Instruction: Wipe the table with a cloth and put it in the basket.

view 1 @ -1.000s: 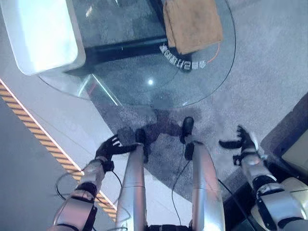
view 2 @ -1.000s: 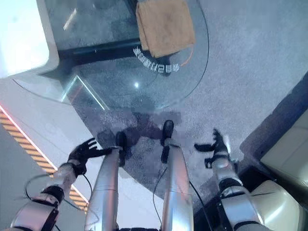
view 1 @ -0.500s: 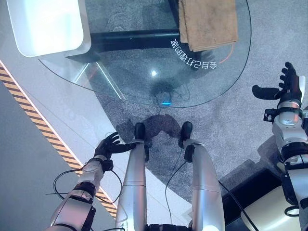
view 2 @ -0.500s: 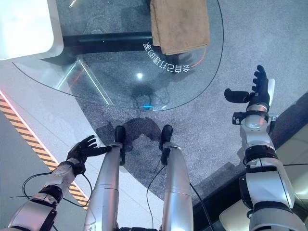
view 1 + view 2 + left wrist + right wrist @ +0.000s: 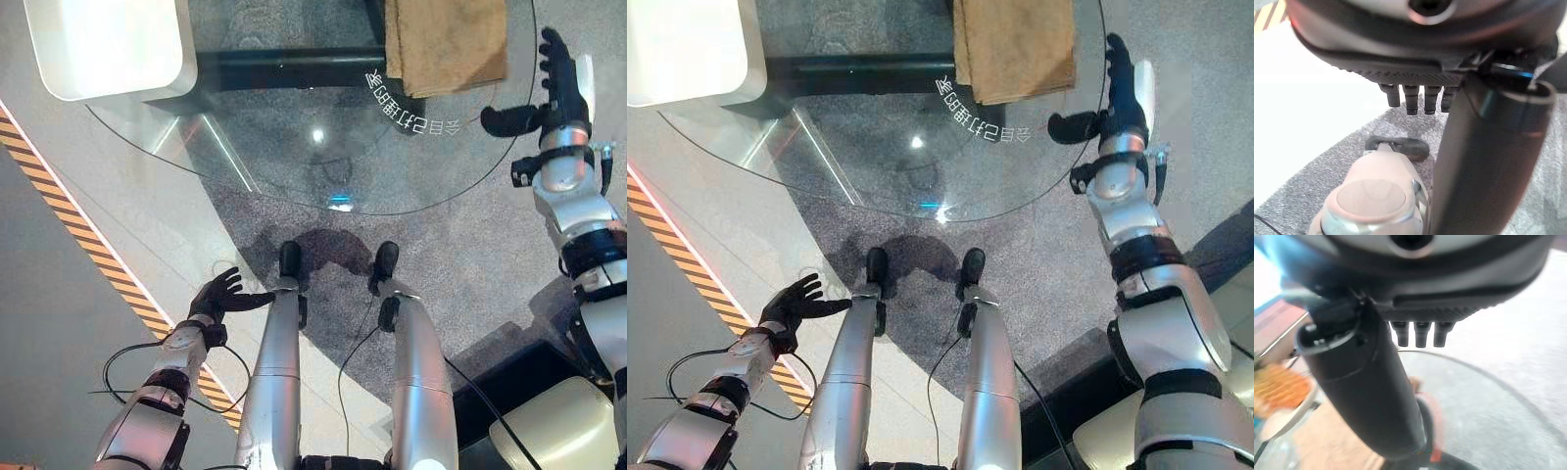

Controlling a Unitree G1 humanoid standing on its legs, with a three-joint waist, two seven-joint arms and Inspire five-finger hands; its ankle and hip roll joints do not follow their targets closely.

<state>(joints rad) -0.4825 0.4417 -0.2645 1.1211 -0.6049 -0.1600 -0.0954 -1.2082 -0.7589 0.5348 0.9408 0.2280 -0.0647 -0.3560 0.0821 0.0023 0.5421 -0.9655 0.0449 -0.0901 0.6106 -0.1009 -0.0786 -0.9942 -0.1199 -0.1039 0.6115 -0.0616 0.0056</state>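
Note:
A folded tan cloth (image 5: 446,44) lies on the far right part of the round glass table (image 5: 284,157). My right hand (image 5: 556,83) is raised just right of the cloth, by the table's right rim, open with straight fingers (image 5: 1418,335) and the thumb (image 5: 1366,396) held out. Past that thumb the cloth (image 5: 1327,440) and the glass rim show. A white rounded container (image 5: 108,44) stands at the table's far left. My left hand (image 5: 223,294) hangs low at the left above the floor, open, its fingers (image 5: 1415,100) straight and holding nothing.
White lettering (image 5: 411,113) marks the glass just in front of the cloth. Grey carpet (image 5: 470,255) lies under and before the table. A yellow-and-black striped line (image 5: 88,245) crosses the pale floor at the left. A cream object (image 5: 549,431) stands at the lower right.
My right hand has risen from low beside my right side up to the table's right rim next to the cloth. The camera has shifted. The left hand has stayed in place.

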